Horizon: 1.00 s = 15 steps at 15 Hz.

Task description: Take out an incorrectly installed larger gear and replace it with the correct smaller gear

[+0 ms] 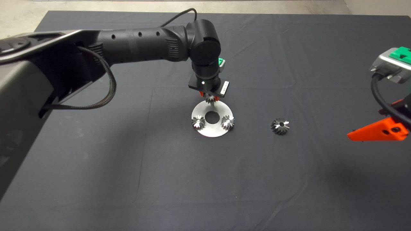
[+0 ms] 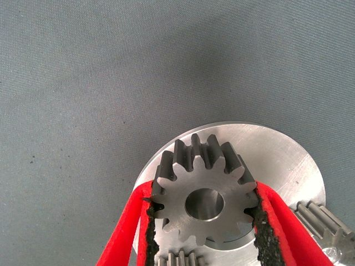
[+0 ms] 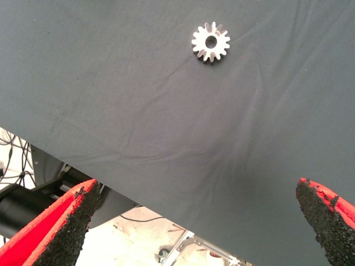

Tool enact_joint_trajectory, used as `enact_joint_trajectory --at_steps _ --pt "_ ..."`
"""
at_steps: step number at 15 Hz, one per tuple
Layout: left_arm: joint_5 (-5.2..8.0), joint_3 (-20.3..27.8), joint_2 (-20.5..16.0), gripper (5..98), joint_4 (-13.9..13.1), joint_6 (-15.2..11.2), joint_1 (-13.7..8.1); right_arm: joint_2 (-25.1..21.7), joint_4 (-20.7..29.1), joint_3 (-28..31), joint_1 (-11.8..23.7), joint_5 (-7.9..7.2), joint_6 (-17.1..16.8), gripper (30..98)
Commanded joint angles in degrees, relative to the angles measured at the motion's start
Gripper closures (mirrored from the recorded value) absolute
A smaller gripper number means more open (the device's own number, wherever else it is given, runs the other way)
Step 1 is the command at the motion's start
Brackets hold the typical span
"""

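My left gripper [image 1: 210, 97] [image 2: 204, 221] is shut on the smaller gear [image 1: 210, 99] [image 2: 205, 177], a silvery gear with straight teeth and a round dark hole. It holds the gear at the far part of the round silver plate [image 1: 212, 130] [image 2: 283, 160]; whether the gear touches the plate I cannot tell. The larger gear [image 1: 280, 125] [image 3: 211, 42], dark with slanted teeth, lies alone on the mat to the right of the plate. My right gripper [image 1: 382, 128] [image 3: 197, 191] hangs open at the right edge, holding nothing.
Two small gears with bright centre pins [image 1: 198, 122] [image 1: 227, 122] sit on the plate's near left and near right, beside its centre hole. The left arm spans the upper left of the mat. The mat's edge and the floor show in the right wrist view.
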Motion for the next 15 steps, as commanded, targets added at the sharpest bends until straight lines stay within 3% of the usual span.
enact_joint_trajectory --at_steps 1,7,12,15 --pt "0.62 0.4 0.3 69.2 -0.4 -1.0 -1.0 -0.3 1.4 0.2 0.8 0.17 0.4 35.2" --pt "0.44 0.5 0.3 69.2 -0.8 -1.3 -1.3 -0.3 1.4 0.2 0.8 0.25 0.4 35.2" --pt "-1.84 0.9 0.3 69.2 -1.6 -1.3 -1.5 -0.3 1.4 0.1 0.8 0.25 0.4 35.2" --pt "-2.13 0.8 0.3 69.2 -1.6 -1.3 -1.5 -0.3 1.4 0.2 0.8 0.17 0.4 35.2"
